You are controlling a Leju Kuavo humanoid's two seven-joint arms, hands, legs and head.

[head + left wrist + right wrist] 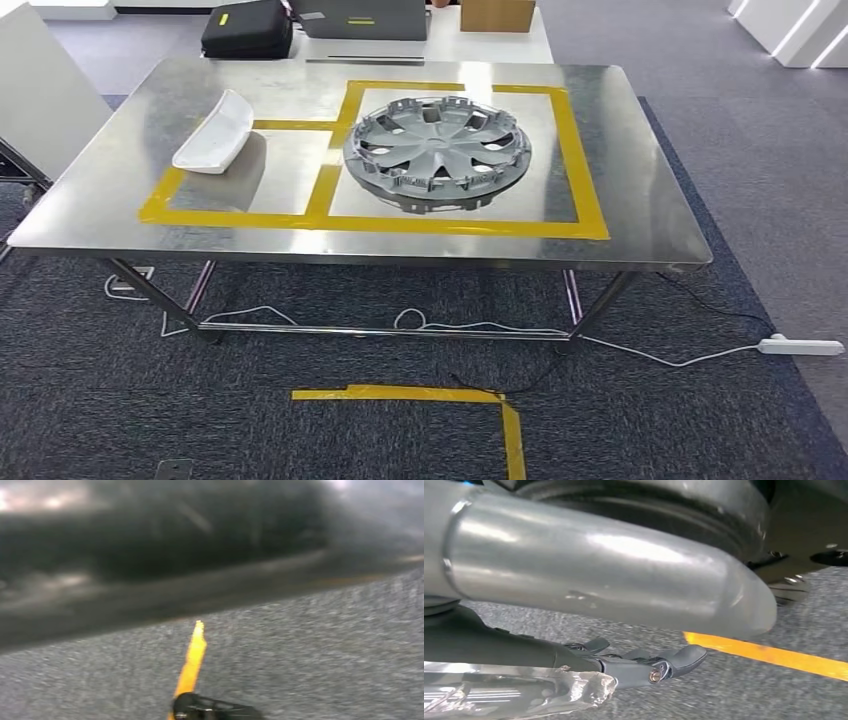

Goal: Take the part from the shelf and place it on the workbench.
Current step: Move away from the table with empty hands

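Honestly the left wrist view is blurry; only a dark bit of the left hand [212,711] pokes in over carpet, can't tell its state. Right hand [644,665] grips something silvery, cut off. Hubcap [437,151] and white part [215,133] sit on the workbench [640,180].

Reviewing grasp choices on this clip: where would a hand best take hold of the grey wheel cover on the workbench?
Probably at the near rim of the wheel cover, coming from the robot's side of the workbench. It lies flat, and the clipped rim gives fingers an edge to hook.
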